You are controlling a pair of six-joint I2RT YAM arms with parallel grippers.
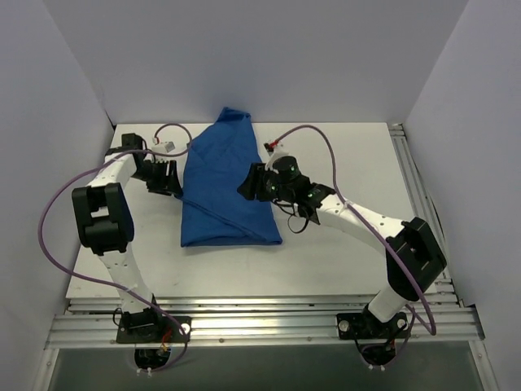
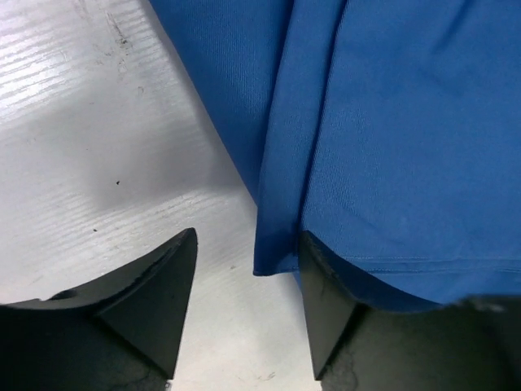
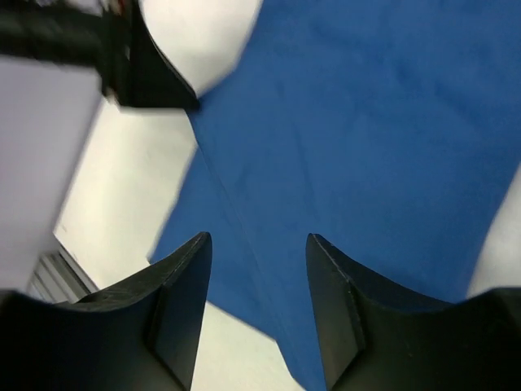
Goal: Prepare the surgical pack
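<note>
The surgical pack is a folded royal-blue cloth parcel (image 1: 224,183) lying mid-table, narrow end toward the back. No tray, instruments, sachets or gauze show. My left gripper (image 1: 168,179) is open at the parcel's left edge. In the left wrist view (image 2: 248,277) a folded corner of the cloth (image 2: 391,122) lies between the fingers, against the right finger (image 2: 326,309). My right gripper (image 1: 247,184) is open over the parcel's right side. In the right wrist view (image 3: 256,277) it hovers above the cloth (image 3: 366,122), holding nothing.
The white table (image 1: 342,236) is enclosed by pale walls at the back and sides. Metal rails (image 1: 260,314) run along the near edge and the right side (image 1: 407,163). Purple cables loop from both arms. The left arm's gripper shows in the right wrist view (image 3: 138,65).
</note>
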